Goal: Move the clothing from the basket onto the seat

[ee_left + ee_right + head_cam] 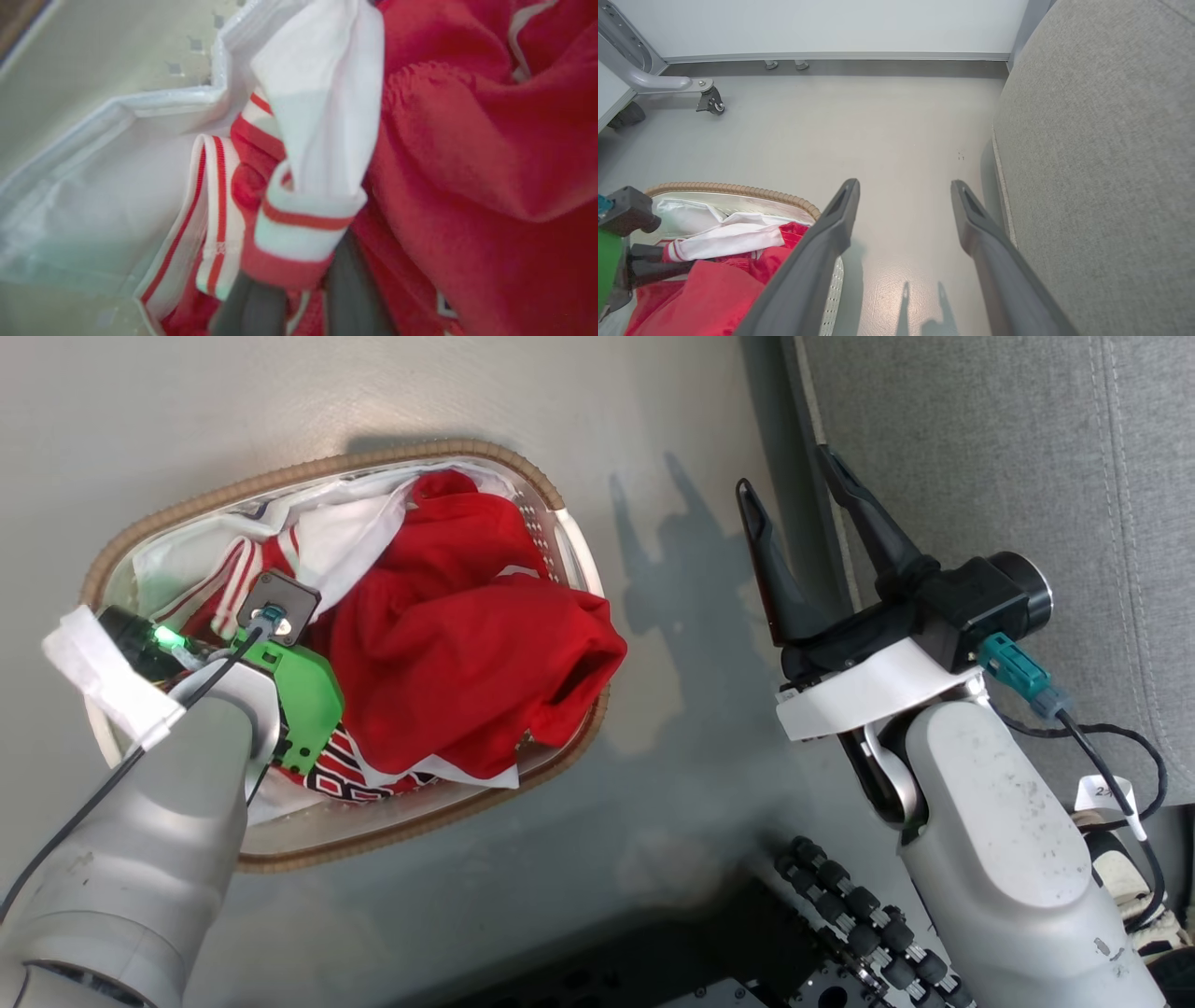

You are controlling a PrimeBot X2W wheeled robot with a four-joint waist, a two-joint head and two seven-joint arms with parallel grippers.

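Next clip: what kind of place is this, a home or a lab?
Probably a staged indoor test room, not a lived-in home: bare smooth grey floor, plain white wall with a wheeled metal frame beside it, plus a grey upholstered seat and a laundry basket of red clothing.

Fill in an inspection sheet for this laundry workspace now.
Surface: smooth grey floor, glossy.
Job's things: soft red clothing heaped in oval white perforated plastic basket with brown woven rim; large grey fabric seat, none on visible part.
Clutter: nothing seen.
Grippers: left gripper jaws closed on clothing's striped trim; right gripper jaws open, empty.
Cables: black cable looping off right wrist.
Surroundings: white wall, grey castor frame.
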